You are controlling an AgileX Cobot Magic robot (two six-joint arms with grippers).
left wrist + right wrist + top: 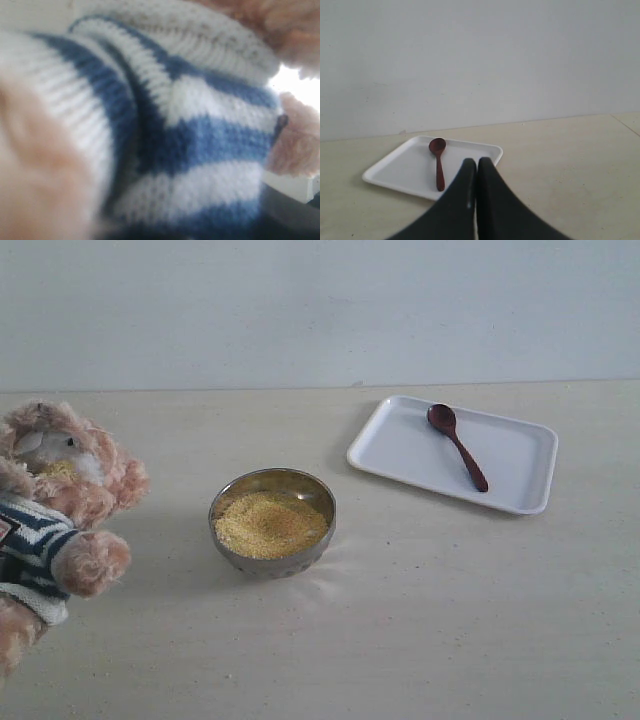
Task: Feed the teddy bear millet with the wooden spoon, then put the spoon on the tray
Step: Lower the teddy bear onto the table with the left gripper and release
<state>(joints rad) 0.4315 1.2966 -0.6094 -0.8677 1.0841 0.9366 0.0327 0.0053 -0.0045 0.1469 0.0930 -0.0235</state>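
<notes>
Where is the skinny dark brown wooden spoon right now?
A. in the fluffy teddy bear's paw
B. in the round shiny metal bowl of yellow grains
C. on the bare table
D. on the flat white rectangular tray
D: the slim dark reddish-brown wooden spoon lies flat on the white rectangular tray, with nothing holding it.

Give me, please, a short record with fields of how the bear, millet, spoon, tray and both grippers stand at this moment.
teddy bear: at the left edge of the exterior view; yellowish patch at its muzzle, seemingly millet
millet: flat heap in the metal bowl
wooden spoon: lying on the tray, nothing gripping it
tray: right of the bowl, apart from it
right gripper: jaws shut, empty
left gripper: not in view; its camera shows only the bear's striped shirt
</notes>
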